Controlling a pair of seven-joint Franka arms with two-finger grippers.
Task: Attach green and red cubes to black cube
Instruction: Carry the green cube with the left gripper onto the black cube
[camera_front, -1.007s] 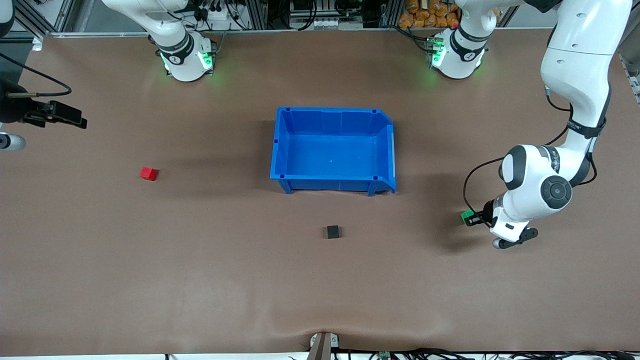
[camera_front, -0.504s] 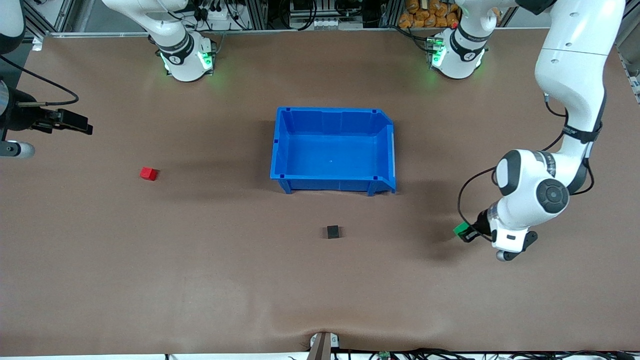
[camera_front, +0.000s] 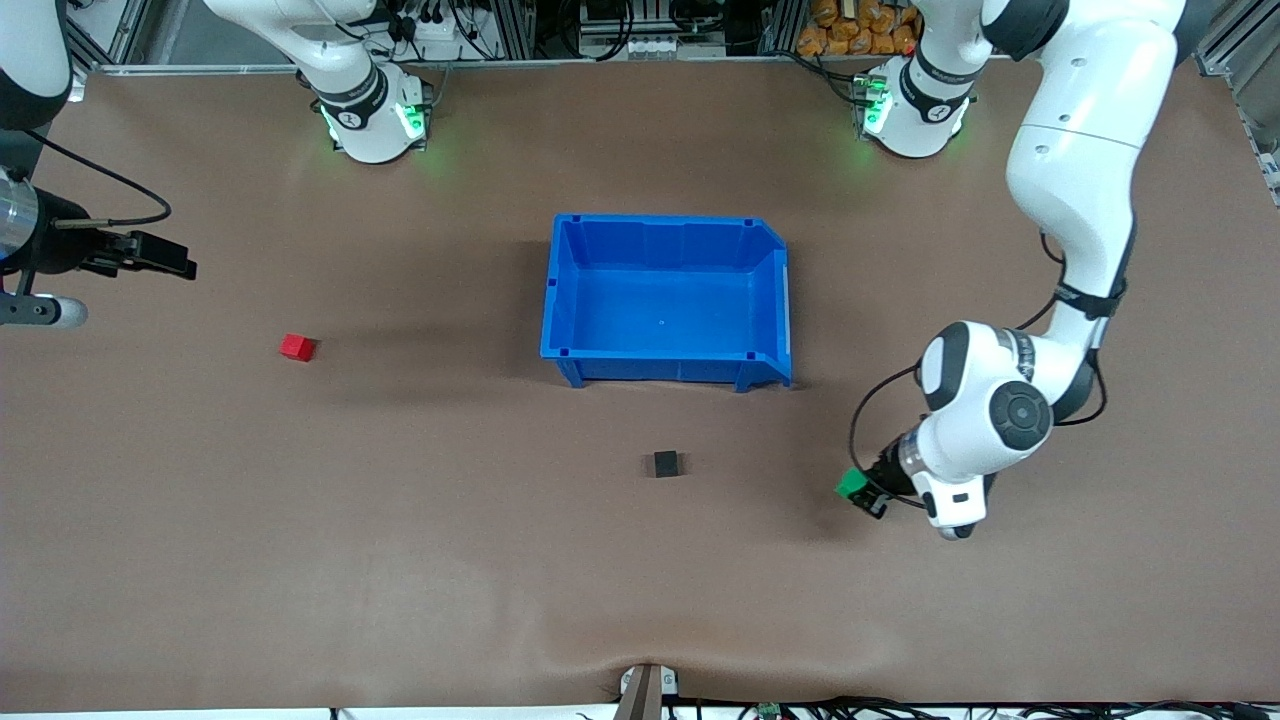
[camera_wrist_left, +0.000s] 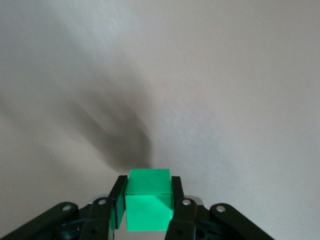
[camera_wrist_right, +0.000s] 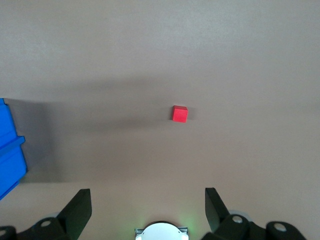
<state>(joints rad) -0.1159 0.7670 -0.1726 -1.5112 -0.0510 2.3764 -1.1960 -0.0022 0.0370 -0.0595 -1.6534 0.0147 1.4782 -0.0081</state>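
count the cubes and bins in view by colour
small bright green cube, held in the left gripper: 1
small bright red cube: 1
small matte black cube: 1
large blue plastic bin: 1
total: 4

The bin (camera_front: 668, 300) sits mid-table. One cube (camera_front: 666, 463) lies nearer the camera than it; another cube (camera_front: 297, 347) lies well apart, toward the right arm's end.

High front camera facing both bases; wrist cameras close, down toward table (camera_front: 400, 560).
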